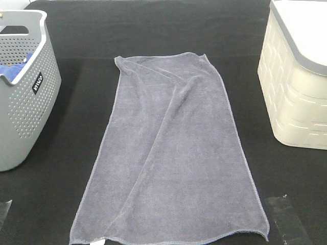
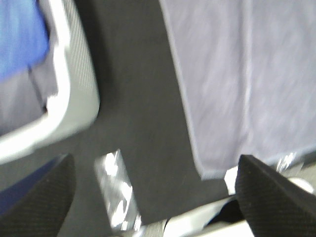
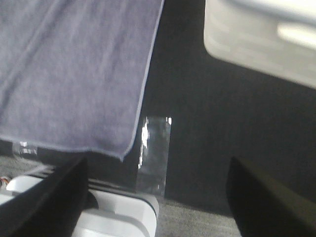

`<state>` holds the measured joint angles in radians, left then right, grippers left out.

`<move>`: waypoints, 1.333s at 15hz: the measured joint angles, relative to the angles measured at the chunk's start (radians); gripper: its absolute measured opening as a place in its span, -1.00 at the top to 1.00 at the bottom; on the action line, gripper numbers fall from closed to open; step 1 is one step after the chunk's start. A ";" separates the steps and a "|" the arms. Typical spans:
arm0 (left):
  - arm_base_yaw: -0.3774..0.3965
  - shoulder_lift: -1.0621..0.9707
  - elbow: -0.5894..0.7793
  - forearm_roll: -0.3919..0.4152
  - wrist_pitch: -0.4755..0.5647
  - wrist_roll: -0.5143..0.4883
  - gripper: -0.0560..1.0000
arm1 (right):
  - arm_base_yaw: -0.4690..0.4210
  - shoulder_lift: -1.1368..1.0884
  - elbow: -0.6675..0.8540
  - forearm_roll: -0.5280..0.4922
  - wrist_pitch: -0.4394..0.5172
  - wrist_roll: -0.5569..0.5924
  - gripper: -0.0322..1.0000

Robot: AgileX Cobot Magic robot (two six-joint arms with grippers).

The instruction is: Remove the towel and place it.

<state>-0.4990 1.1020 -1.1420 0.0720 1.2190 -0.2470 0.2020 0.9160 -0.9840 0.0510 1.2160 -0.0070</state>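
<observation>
The grey-lavender towel (image 1: 173, 153) lies spread flat and lengthwise on the black table, its near hem at the front edge. Neither gripper shows in the exterior high view. In the left wrist view my left gripper (image 2: 155, 202) is open with nothing between its black fingers (image 2: 34, 197); it hangs over bare table near the towel's (image 2: 247, 74) near left corner. The right gripper (image 3: 158, 202) is open and empty too, above the table by the towel's (image 3: 74, 74) near right corner.
A grey perforated basket (image 1: 25, 92) holding a bright blue cloth (image 1: 13, 69) stands at the left edge. A cream bin (image 1: 296, 92) stands at the right. Clear tape patches (image 1: 286, 219) mark the table near the front corners.
</observation>
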 joint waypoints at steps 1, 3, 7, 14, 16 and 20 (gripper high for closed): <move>0.000 -0.084 0.077 0.000 0.001 -0.003 -0.67 | 0.000 -0.082 0.083 0.000 0.000 -0.005 -0.47; 0.000 -0.255 0.222 0.000 0.003 -0.005 -0.67 | 0.000 -0.245 0.209 0.000 0.001 -0.008 -0.47; 0.000 -0.642 0.468 0.000 0.005 0.025 -0.67 | 0.000 -0.594 0.415 0.000 0.003 -0.011 -0.47; 0.000 -1.004 0.624 -0.050 -0.132 0.227 -0.67 | 0.000 -0.811 0.462 0.025 -0.111 -0.092 -0.47; 0.000 -1.005 0.642 -0.082 -0.160 0.289 -0.66 | 0.000 -0.814 0.477 0.058 -0.140 -0.093 -0.47; 0.000 -1.005 0.642 -0.089 -0.169 0.305 -0.66 | 0.000 -0.814 0.477 0.069 -0.148 -0.102 -0.47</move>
<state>-0.4990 0.0970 -0.5000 -0.0170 1.0500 0.0580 0.2020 0.1020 -0.5070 0.1200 1.0680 -0.1090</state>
